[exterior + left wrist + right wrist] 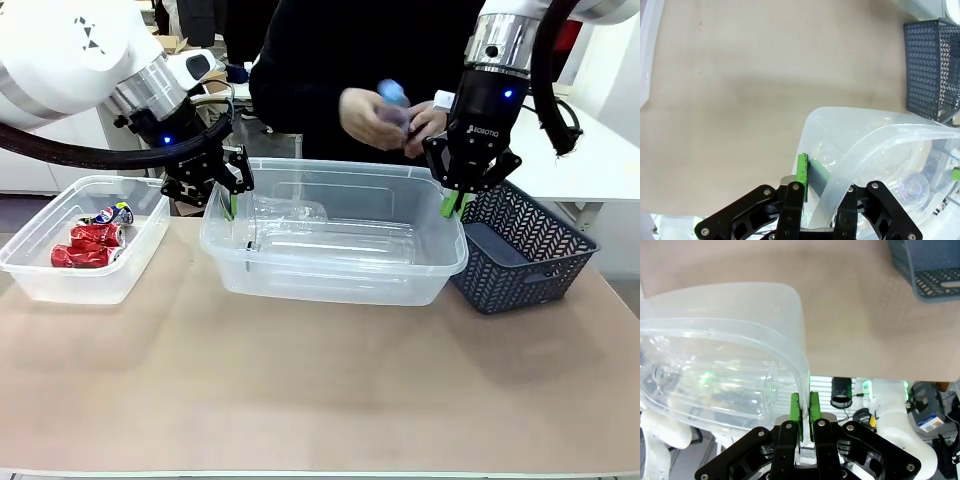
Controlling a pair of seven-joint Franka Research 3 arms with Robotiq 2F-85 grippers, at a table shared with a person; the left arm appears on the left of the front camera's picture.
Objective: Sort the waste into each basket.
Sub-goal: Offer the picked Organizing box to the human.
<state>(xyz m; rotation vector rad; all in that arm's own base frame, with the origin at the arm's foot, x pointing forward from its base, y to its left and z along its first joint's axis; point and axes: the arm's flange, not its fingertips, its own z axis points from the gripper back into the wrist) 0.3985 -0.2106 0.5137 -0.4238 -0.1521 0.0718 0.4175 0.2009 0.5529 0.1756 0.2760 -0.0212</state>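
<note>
The left tool [232, 205] is clamped on the left rim of the large clear tub [335, 285], and the right tool [453, 205] is clamped on its right rim. Clear bottles [330, 235] lie inside. Crushed cans [92, 240] lie in the small tub [60, 280] at left. The blue basket [525, 265] stands at right on the bench [320, 390]. The person's hands [370, 118] hold a bottle [394, 96] above the large tub.

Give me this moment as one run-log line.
left hand: shut on large clear tub rim | right hand: shut on same rim | person's hands: hold bottle | cans: small tub
</note>
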